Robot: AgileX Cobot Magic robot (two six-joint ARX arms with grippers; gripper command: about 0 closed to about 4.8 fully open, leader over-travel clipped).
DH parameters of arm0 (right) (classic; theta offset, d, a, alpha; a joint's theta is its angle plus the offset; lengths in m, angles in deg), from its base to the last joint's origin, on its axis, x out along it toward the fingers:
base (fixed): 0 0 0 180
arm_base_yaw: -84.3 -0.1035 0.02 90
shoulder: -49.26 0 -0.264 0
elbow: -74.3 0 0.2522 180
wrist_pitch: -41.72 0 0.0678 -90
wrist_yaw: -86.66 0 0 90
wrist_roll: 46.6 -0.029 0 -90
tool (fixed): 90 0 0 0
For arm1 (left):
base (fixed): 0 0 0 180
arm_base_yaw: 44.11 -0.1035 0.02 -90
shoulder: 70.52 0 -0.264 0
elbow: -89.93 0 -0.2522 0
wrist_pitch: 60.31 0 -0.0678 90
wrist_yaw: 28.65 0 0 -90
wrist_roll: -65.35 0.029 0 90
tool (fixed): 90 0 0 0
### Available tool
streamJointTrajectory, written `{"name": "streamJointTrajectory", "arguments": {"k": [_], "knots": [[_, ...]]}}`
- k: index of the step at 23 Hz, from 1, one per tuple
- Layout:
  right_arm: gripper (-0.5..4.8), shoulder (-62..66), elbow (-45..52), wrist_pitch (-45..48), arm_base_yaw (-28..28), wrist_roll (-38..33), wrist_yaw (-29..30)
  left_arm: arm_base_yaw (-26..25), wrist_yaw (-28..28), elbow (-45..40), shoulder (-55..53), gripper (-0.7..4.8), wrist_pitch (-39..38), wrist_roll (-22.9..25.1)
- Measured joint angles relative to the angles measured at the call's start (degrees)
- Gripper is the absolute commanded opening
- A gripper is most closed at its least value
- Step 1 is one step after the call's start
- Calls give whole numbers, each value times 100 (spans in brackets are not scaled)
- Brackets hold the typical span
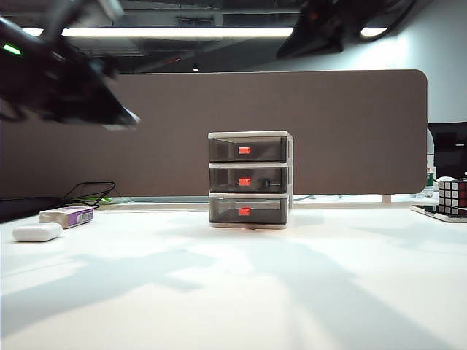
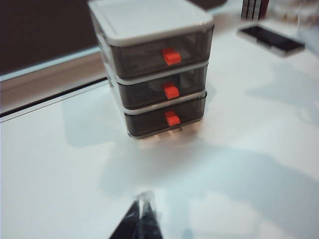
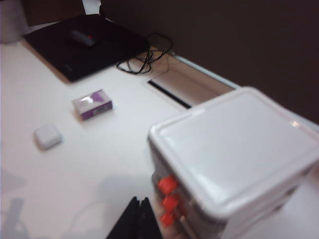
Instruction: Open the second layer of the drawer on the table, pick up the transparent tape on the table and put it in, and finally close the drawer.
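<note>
The drawer [image 1: 249, 180] stands mid-table, a white frame with three smoky grey layers, all pushed in. The second layer [image 1: 252, 177] has its red-orange handle [image 1: 244, 181] flush with the others. It also appears in the left wrist view [image 2: 159, 92] and the right wrist view [image 3: 171, 202]. A dim dark shape sits behind its front on the right; I cannot tell what it is. The transparent tape is otherwise out of view. My left gripper [image 2: 143, 199] is shut and empty, high above the table [image 2: 60, 164] in front of the drawer. My right gripper [image 3: 139, 200] is shut and empty, well above and in front of the cabinet.
A white oval case [image 1: 36, 232] and a purple-and-white box [image 1: 67, 215] lie at the far left. Black cables [image 1: 91, 193] run behind them. A cube puzzle [image 1: 452, 197] stands at the right edge. A brown partition [image 1: 350, 131] closes off the back. Both arms appear as blurred dark shapes at the top.
</note>
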Motion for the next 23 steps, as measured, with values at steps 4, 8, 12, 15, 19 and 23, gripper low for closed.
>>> {"name": "streamJointTrajectory", "arguments": {"k": [4, 8, 12, 15, 19, 23], "knots": [[-5, -1620, 1543, 186, 0, -96, -354, 323, 761, -1156, 2710, -5, -885, -326], [-5, -2684, 2632, 267, 0, -407, -492, 660, 1556, -1582, 4365, -5, -1897, -457], [-5, -3421, 3613, 212, -15, -590, -704, 938, 2076, -1766, 5471, -5, -2520, -723], [-5, -4172, 4483, 404, -188, -870, -901, 1172, 2306, -1823, 6201, -5, -3108, -841], [-5, -4843, 5147, 612, -240, -1043, -1060, 1287, 2435, -1888, 6168, -5, -3449, -914], [-5, -5880, 5904, 739, -474, -1228, -1576, 1290, 2441, -1982, 6207, -5, -3307, -957]]}}
